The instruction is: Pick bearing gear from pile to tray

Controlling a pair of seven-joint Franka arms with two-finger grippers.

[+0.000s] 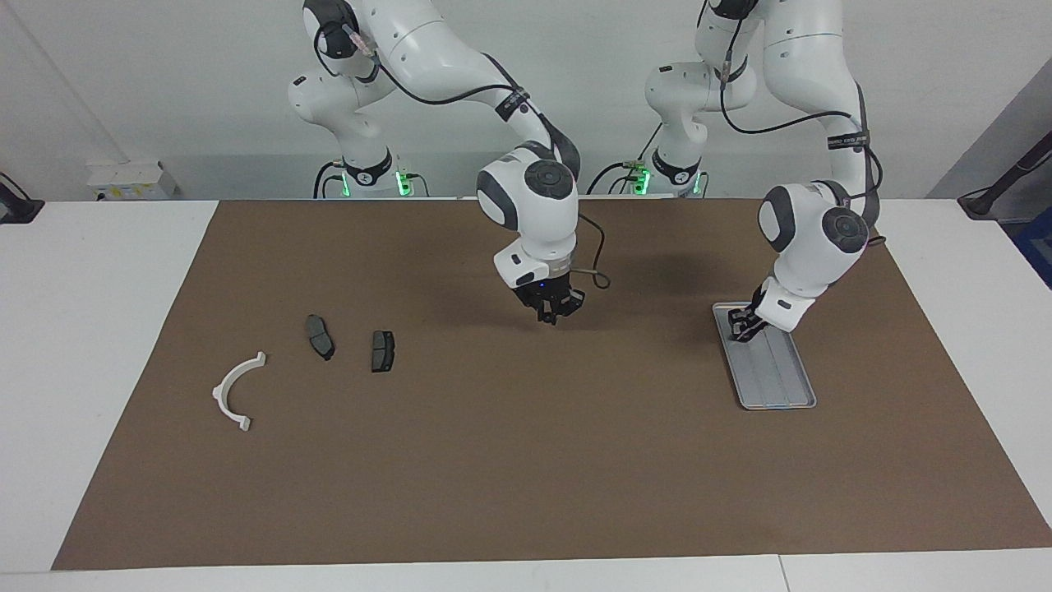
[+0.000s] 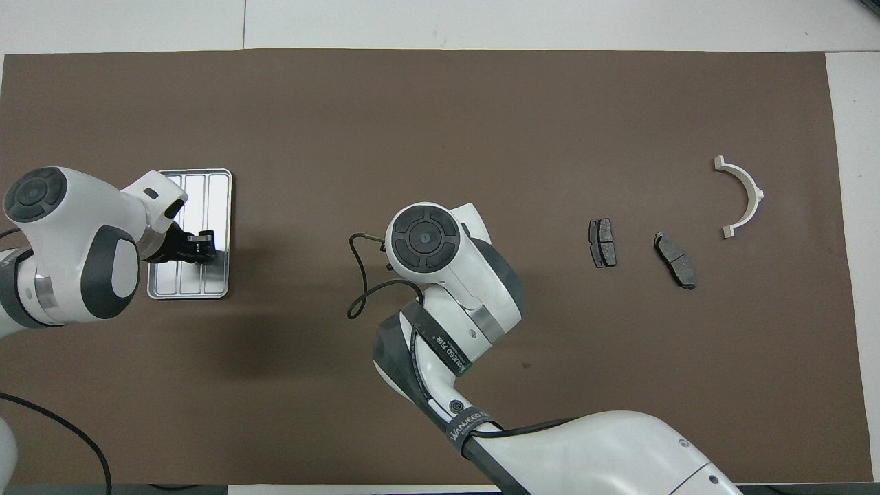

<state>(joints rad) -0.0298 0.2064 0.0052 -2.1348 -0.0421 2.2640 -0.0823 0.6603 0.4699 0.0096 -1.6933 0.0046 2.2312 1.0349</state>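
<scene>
The pile lies toward the right arm's end of the table: a white half-ring bracket (image 1: 234,390) (image 2: 742,196) and two dark grey plates (image 1: 320,336) (image 1: 382,350), which also show in the overhead view (image 2: 675,251) (image 2: 603,243). I see no tiny black round pieces or bearing gear. The silver ribbed tray (image 1: 777,374) (image 2: 206,189) lies toward the left arm's end. My right gripper (image 1: 551,314) hangs over the bare mat between pile and tray; in the overhead view its own wrist hides it. My left gripper (image 1: 742,323) (image 2: 199,246) is low over the tray's end nearer to the robots.
A brown mat (image 1: 526,460) covers most of the white table (image 1: 90,329). A loose black cable (image 2: 361,289) loops off the right wrist. No other objects lie on the mat.
</scene>
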